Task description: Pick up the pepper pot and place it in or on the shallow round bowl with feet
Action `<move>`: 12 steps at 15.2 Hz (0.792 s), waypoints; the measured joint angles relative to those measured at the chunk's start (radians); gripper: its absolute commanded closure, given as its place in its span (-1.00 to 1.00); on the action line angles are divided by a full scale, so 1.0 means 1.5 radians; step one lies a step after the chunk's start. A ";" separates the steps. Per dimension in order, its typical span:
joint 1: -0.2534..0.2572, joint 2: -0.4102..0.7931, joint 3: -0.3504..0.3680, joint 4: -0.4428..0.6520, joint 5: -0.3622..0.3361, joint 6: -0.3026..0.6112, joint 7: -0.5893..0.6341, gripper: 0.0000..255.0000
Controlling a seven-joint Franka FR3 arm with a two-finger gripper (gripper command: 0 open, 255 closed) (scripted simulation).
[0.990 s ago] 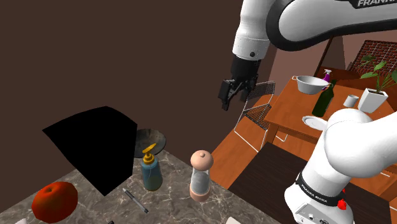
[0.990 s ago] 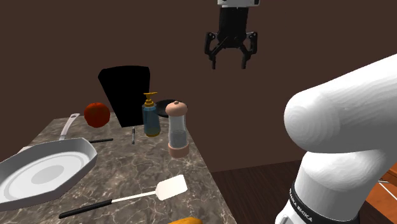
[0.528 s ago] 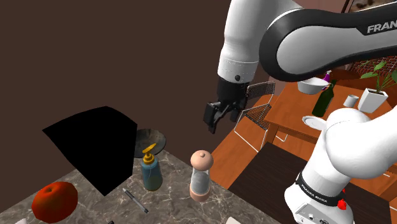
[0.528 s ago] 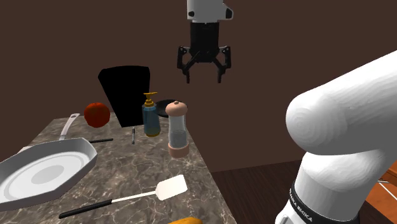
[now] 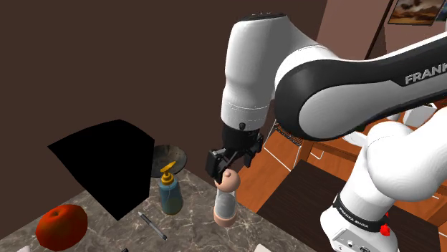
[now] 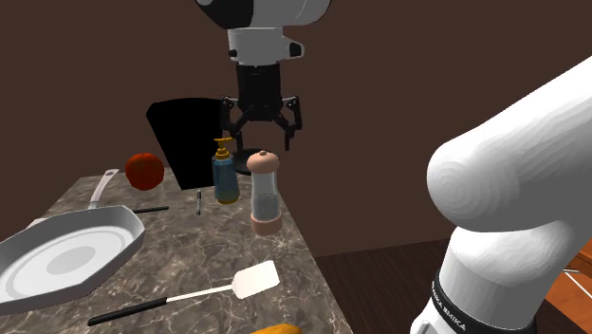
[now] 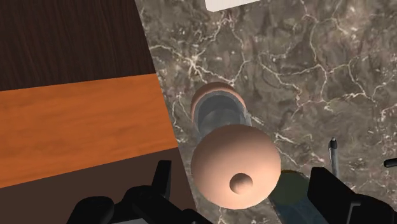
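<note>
The white arm (image 5: pixel 322 86) bends down over the marble tabletop (image 5: pixel 107 236), which lies under the end effector. A black area (image 5: pixel 107 165) stands at the back of the tabletop, beyond the end effector and toward the shoulder view's left of it. A pale frying pan (image 6: pixel 71 261) rests well apart from the end effector, low toward the second exterior view's left.

The end effector (image 6: pixel 259 140) points straight down with its fingers (image 6: pixel 287 140) spread wide, and it holds nothing. It hovers just above the pepper pot (image 6: pixel 265 194), which stands upright near the tabletop's edge. Its rounded pinkish cap sits directly below the gap between the fingers, and neither finger touches it. In the wrist view the cap of the pepper pot (image 7: pixel 235 165) lies centred between the two fingers.

A blue soap dispenser (image 6: pixel 225 176) stands just beside the pot, below the finger on the second exterior view's left. A red tomato (image 6: pixel 144 169) lies farther out on that side. The dark shallow bowl (image 5: pixel 170 154) sits behind the dispenser, near the end effector. A white spatula (image 6: pixel 256 280) lies well below the end effector, and a thin pen (image 6: pixel 198 202) lies beside the dispenser.
</note>
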 measured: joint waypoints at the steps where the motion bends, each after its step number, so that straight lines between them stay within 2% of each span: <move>1: 0.000 0.005 0.006 -0.002 0.002 0.008 0.005 -1.00; 7: -0.005 0.036 0.030 -0.032 0.006 0.069 0.014 -1.00; 12: -0.006 0.041 0.032 -0.036 0.005 0.078 0.013 -1.00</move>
